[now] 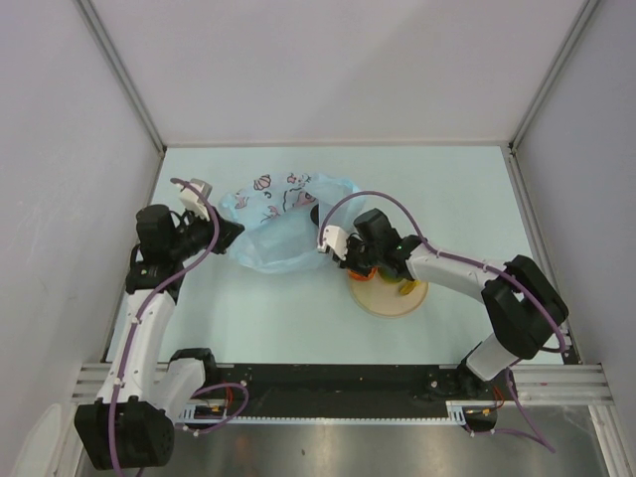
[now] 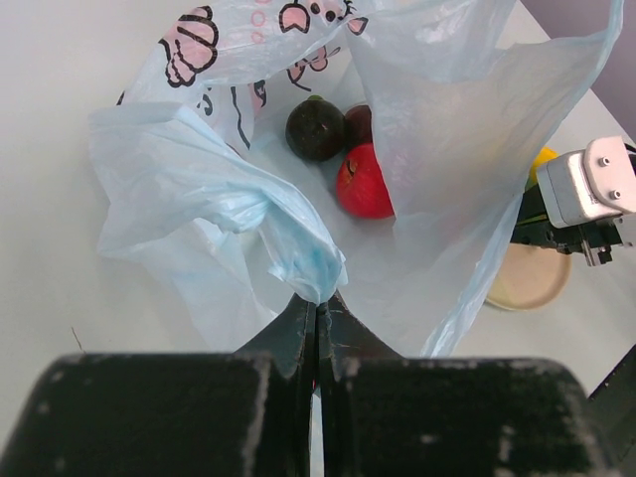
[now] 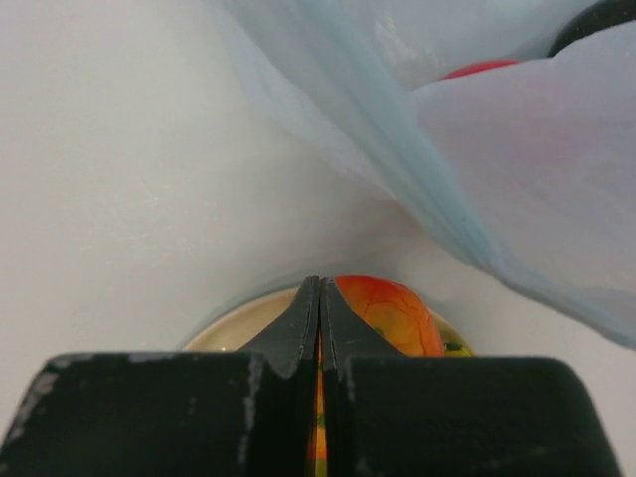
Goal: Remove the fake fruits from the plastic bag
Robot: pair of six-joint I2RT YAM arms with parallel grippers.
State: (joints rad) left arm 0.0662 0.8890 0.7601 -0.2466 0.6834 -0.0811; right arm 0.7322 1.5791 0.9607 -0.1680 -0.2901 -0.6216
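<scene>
**Fake fruits and their surroundings.** A red apple [image 2: 363, 184], a dark green fruit [image 2: 316, 127] and a maroon fruit [image 2: 359, 121] are lying deep inside the plastic bag [image 2: 199, 189], clustered and touching; an orange-red fruit [image 3: 393, 313] and a yellow banana [image 2: 545, 157] are resting on the plate [image 2: 527, 283] just beside the bag, so the task is judged roughly part-done; the bag is lying crumpled on the worktop [image 1: 298, 318], its mouth gaping toward the left arm; the left tool [image 2: 318, 303] is clamped together on a gathered fold of the bag's rim, holding the mouth up; the right tool [image 3: 320, 288] is sitting with its fingers pressed together and nothing seen between them, over the plate's near rim, close against the orange-red fruit. Likely hazards: the thin film may be slipping from the left pinch, letting the mouth collapse over the three fruits; the right tool, moving off, may be nudging the glossy round fruit off the plate; reaching in, it may be snagging the film and dragging the whole bag. Only the left wrist view is showing the bag's contents; the top view is giving arm and plate layout but hiding the inner fruits; the right wrist view is offering just a sliver of apple and part of the dark green fruit.
</scene>
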